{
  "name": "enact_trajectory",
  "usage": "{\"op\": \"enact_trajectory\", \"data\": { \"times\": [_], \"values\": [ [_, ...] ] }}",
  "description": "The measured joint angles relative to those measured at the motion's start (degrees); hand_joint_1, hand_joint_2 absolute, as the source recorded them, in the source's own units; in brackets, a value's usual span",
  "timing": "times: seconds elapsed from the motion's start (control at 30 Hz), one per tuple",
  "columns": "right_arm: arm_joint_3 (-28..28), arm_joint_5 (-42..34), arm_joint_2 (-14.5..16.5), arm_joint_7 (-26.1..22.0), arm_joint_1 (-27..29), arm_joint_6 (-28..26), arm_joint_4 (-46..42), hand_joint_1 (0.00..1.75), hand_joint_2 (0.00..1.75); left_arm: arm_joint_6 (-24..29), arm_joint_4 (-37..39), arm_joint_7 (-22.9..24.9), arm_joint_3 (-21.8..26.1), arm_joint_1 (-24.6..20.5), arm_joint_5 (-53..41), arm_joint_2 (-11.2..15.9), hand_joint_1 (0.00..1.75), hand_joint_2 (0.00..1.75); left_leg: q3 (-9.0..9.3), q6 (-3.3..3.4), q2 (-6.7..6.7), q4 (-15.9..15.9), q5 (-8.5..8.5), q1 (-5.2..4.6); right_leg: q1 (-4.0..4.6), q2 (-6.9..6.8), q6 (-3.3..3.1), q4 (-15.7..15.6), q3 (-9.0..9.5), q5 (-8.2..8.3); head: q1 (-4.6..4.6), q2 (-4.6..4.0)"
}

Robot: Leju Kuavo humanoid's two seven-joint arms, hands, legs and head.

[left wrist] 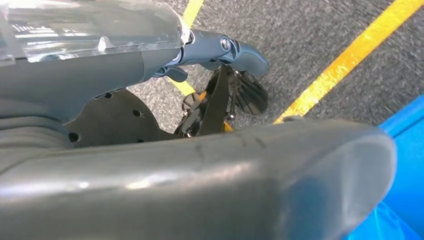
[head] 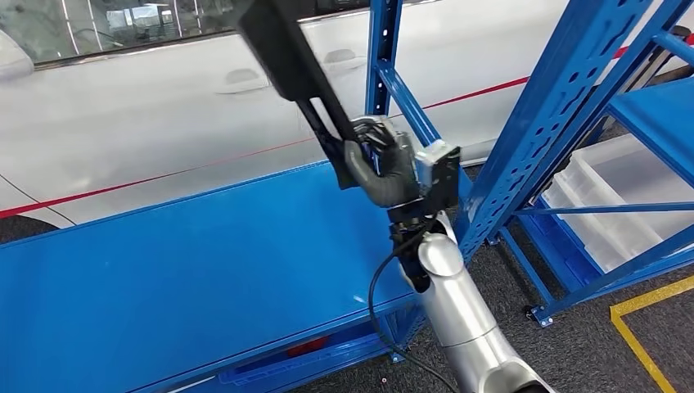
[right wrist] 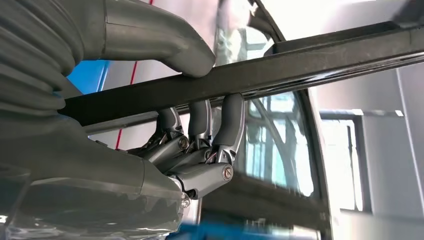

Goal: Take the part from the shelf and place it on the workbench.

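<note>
The part (head: 282,57) is a long black bar, tilted up and away to the left above the blue workbench (head: 180,262). My right hand (head: 385,168) grips its lower end over the bench's right end. In the right wrist view the thumb (right wrist: 165,40) presses one side of the bar (right wrist: 300,67) and the fingers (right wrist: 227,125) wrap the other side. My left hand (left wrist: 200,165) hangs over grey carpet with its fingers apart and nothing in it.
The blue shelf rack (head: 565,115) stands close on the right, with white bins (head: 622,188) on a low shelf. A white car (head: 164,98) stands just behind the bench. Yellow floor lines (head: 646,327) mark the carpet at the right.
</note>
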Motion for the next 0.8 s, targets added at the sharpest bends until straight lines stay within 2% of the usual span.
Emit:
{"op": "enact_trajectory", "data": {
  "times": [0.13, 0.3, 0.43, 0.57, 0.7, 0.8],
  "values": [
    [-1.56, -2.06, -1.64, -2.54, 4.55, 0.41, -1.63, 1.75, 1.75, -0.83, 0.0, -3.92, -1.35, -0.08, -2.99, 0.52, 0.0, 1.75, -0.02, 0.08, 0.01, 0.02, -0.06, -0.01, -0.02, -0.02, 0.11, -0.01, 0.0, -0.07, 0.0, 0.0],
    [-2.79, -3.33, -2.05, -6.07, 7.9, 0.89, -0.98, 1.75, 1.75, 0.98, 0.0, -13.24, -5.11, -0.38, -9.48, 1.75, 0.0, 1.75, -0.06, 0.09, -0.08, 0.04, -0.05, -0.1, 0.03, -0.12, 0.19, -0.01, 0.03, -0.12, 0.0, 0.0],
    [-4.02, -2.27, -1.91, -7.45, 10.09, 1.26, -0.72, 1.75, 1.75, 2.78, -0.02, -20.54, -7.21, -1.21, -10.81, 2.55, 0.0, 0.0, -0.07, 0.1, -0.09, 0.07, -0.06, -0.22, -0.02, -0.14, 0.25, 0.0, 0.07, -0.09, 0.0, 0.0],
    [-5.21, -1.4, -1.53, -7.49, 11.38, 1.47, -0.69, 1.75, 1.75, 1.71, -0.07, -25.39, -7.49, -1.81, -9.93, 3.16, 0.0, 1.75, -0.08, 0.12, -0.07, 0.14, -0.06, -0.27, -0.06, -0.08, 0.3, -0.01, 0.07, -0.05, 0.0, 0.0],
    [-6.47, -1.11, -1.07, -7.48, 12.0, 1.95, -0.58, 1.66, 1.75, -1.13, -0.09, -25.93, -7.49, -2.18, -9.17, 3.8, 0.0, 1.75, -0.08, 0.18, -0.07, 0.18, -0.1, -0.3, -0.09, -0.08, 0.34, -0.01, 0.07, -0.06, 0.0, 0.0],
    [-7.38, -1.11, -1.03, -7.58, 12.68, 2.36, -0.86, 1.66, 1.75, -2.14, -0.09, -24.29, -7.49, -2.33, -9.18, 4.11, 0.0, 1.75, -0.09, 0.2, -0.08, 0.21, -0.11, -0.3, -0.09, -0.1, 0.38, -0.02, 0.08, -0.08, 0.0, 0.0]
  ]
}}
